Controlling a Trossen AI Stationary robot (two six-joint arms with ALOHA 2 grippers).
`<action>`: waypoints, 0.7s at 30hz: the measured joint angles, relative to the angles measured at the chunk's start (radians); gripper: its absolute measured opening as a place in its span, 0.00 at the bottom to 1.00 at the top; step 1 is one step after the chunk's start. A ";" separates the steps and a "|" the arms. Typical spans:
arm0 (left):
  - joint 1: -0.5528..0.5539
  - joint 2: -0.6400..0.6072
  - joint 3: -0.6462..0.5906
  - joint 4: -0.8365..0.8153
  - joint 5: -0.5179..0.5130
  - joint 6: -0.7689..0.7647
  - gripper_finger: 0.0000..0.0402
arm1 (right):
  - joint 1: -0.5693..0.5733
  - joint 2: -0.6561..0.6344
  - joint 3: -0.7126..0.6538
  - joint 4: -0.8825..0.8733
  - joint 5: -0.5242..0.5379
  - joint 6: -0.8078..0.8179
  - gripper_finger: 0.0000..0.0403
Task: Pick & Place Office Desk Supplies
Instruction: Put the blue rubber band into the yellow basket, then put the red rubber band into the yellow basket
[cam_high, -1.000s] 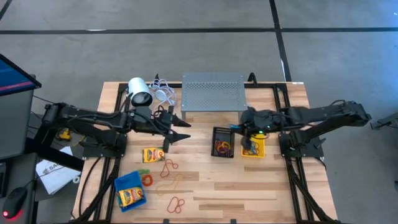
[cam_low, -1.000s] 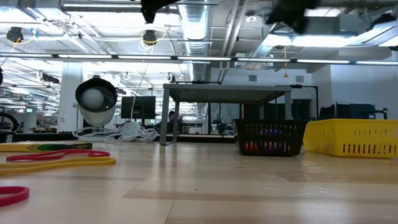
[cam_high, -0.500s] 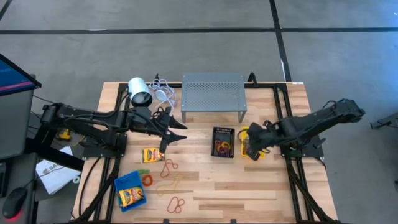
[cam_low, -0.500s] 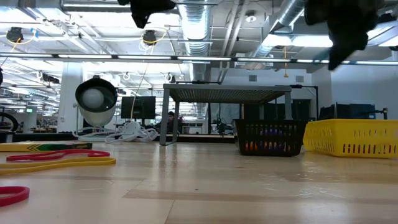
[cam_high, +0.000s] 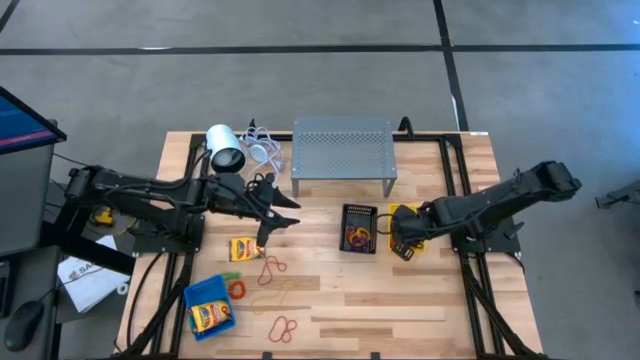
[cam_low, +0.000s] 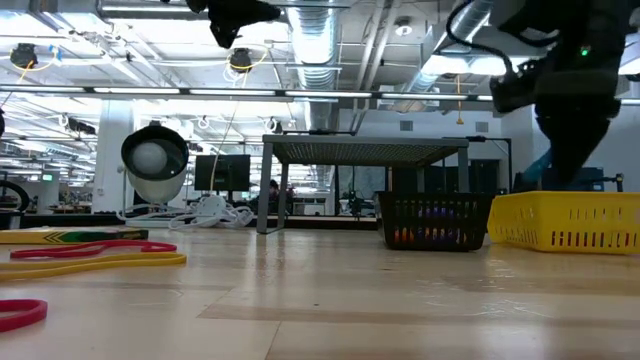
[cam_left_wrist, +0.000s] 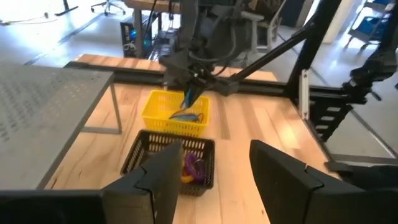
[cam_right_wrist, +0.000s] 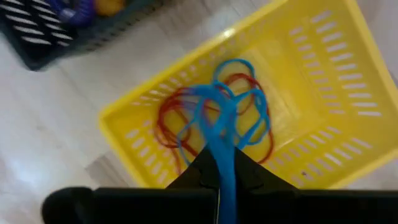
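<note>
- The right gripper hung over the yellow bin, its fingers pressed together on a pale blue rubber band that trailed down into the bin.
- Red rubber bands lay on the floor of the yellow bin beneath the blue loops.
- The black bin stood just beside the yellow bin on the tabletop, with purple and orange bands inside it.
- The left gripper hovered above the tabletop, near the grey perforated stand; its fingers stood apart with nothing between them.
- One crayon box lay flat on the tabletop below the left gripper in the high view.
- A second crayon box sat inside the blue bin near the front left of the tabletop.
- Loose rubber bands lay between the blue bin and the centre: a red one, a yellow-orange one, and a red one at the front edge.
- A white cylinder with its coiled white cable rested beside the stand at the back of the tabletop.
</note>
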 joint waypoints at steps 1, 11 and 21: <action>0.002 0.000 -0.010 0.000 -0.021 0.000 0.45 | -0.008 0.000 -0.006 -0.002 -0.010 -0.014 0.00; 0.004 0.000 -0.059 -0.001 -0.087 -0.030 0.45 | -0.090 0.003 -0.007 0.019 -0.092 -0.100 0.22; 0.004 0.000 -0.059 -0.002 -0.088 -0.029 0.45 | -0.144 0.003 -0.007 -0.035 -0.104 -0.084 0.62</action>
